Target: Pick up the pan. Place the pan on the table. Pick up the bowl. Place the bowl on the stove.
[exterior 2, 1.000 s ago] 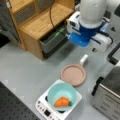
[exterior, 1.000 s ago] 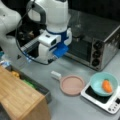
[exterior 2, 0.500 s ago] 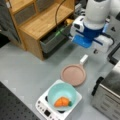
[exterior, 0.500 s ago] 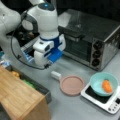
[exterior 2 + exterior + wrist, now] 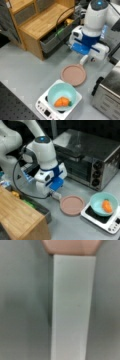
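A grey table (image 5: 75, 230) (image 5: 27, 72) (image 5: 22, 302) fills both front views. A steel toaster oven (image 5: 95, 157) (image 5: 110, 97) stands at a front view's right. A wooden cabinet (image 5: 37, 22) (image 5: 17, 220) holds dark bins of small items, too blurred to name. The white arm leans low, its gripper (image 5: 51, 192) (image 5: 91, 58) at the pan's white handle (image 5: 57, 195) (image 5: 83, 60) (image 5: 72, 307); whether it grips or has let go cannot be told. The pink pan (image 5: 72, 205) (image 5: 74, 74) (image 5: 71, 246) lies empty on the table beside the stove (image 5: 105, 218) (image 5: 53, 107). The teal bowl (image 5: 103, 203) (image 5: 62, 95) sits on the stove, holding an orange carrot-like piece (image 5: 107, 205) (image 5: 62, 102).
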